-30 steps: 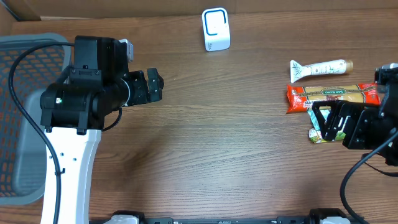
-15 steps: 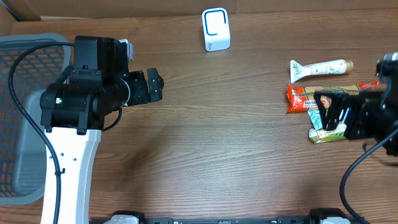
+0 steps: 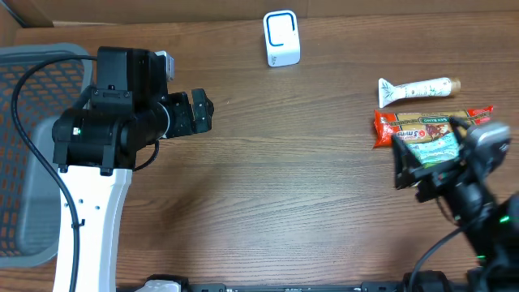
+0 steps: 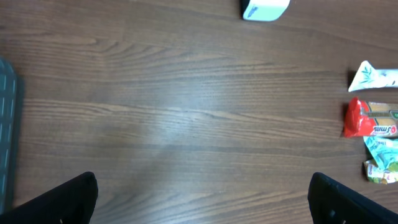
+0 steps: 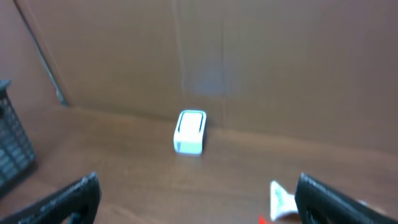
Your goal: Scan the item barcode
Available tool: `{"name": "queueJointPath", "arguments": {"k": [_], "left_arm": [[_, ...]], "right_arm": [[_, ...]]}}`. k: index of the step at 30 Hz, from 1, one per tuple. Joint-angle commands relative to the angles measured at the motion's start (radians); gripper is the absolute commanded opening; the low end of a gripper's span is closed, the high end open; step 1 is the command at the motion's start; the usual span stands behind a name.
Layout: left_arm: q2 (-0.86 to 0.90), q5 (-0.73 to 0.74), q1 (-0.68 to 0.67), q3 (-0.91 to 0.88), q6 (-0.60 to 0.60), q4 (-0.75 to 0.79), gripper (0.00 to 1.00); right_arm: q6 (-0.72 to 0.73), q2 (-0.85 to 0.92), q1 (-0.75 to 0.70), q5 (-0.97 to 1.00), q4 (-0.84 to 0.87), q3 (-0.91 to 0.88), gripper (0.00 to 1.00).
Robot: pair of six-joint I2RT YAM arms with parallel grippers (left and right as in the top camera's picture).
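Item barcode not scanned yet; no item lifted.

At the right claw (image 3: 412,173): spread wide, nothing between the fingers. Poised over the cluster of packets at the right end of the table (image 3: 284,203), above or just beside the teal packet (image 3: 438,150). Contact impossible to judge from overhead.

Just beyond, toward the back: red packet (image 3: 422,126), touching the teal one or nearly so. Then a white tube (image 3: 418,88) with a green leaf print and a tan cap, lying a little apart. In front of the teal packet, seen from the left wrist: small green-and-white packet (image 4: 379,173).

Well apart across bare wood, near the cardboard wall (image 5: 249,62): white scanner (image 3: 281,38), upright, with a blue-rimmed window.

At the left claw (image 3: 203,112): likewise wide open and empty, over the left half of the table, well apart from every item. At the far left: grey mesh basket (image 3: 32,57).

Judged progress: at the very start. Left to do: close on one item, carry it to the scanner, turn its barcode toward the window.

Writing: red lettering on a white label on the red packet, perhaps "5 min", too small to trust. Print on the tube and teal packet unreadable. No barcode visible in any view.
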Motion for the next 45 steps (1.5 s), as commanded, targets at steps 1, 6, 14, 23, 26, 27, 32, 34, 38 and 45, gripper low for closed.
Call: {"name": "queueJointPath", "arguments": {"k": [1, 6, 14, 23, 26, 27, 32, 34, 38, 45], "left_arm": [[0.005, 0.004, -0.002, 0.000, 0.019, 0.001, 1.00], [0.005, 0.004, -0.002, 0.000, 0.019, 0.001, 1.00], [0.005, 0.004, -0.002, 0.000, 0.019, 0.001, 1.00], [0.005, 0.004, -0.002, 0.000, 0.019, 0.001, 1.00], [0.005, 0.004, -0.002, 0.000, 0.019, 0.001, 0.99], [0.005, 0.004, -0.002, 0.000, 0.019, 0.001, 1.00], [0.005, 0.004, -0.002, 0.000, 0.019, 0.001, 0.99], [0.005, 0.004, -0.002, 0.000, 0.019, 0.001, 1.00], [0.005, 0.004, -0.002, 0.000, 0.019, 0.001, 1.00], [0.005, 0.004, -0.002, 0.000, 0.019, 0.001, 1.00]], "right_arm": [[-0.005, -0.116, 0.024, -0.026, 0.149, -0.240, 1.00], [-0.005, -0.256, 0.058, -0.027, 0.318, -0.477, 1.00], [-0.005, -0.409, 0.121, -0.019, 0.380, -0.702, 1.00], [-0.002, -0.533, 0.150, -0.026, 0.443, -0.843, 1.00], [-0.001, -0.533, 0.150, -0.027, 0.443, -0.843, 1.00], [-0.001, -0.533, 0.150, -0.027, 0.443, -0.843, 1.00], [-0.001, -0.533, 0.150, -0.027, 0.444, -0.843, 1.00], [-0.001, -0.533, 0.150, -0.027, 0.444, -0.843, 1.00], [-0.001, -0.533, 0.150, -0.027, 0.444, -0.843, 1.00], [-0.001, -0.533, 0.150, -0.027, 0.444, -0.843, 1.00]]}}
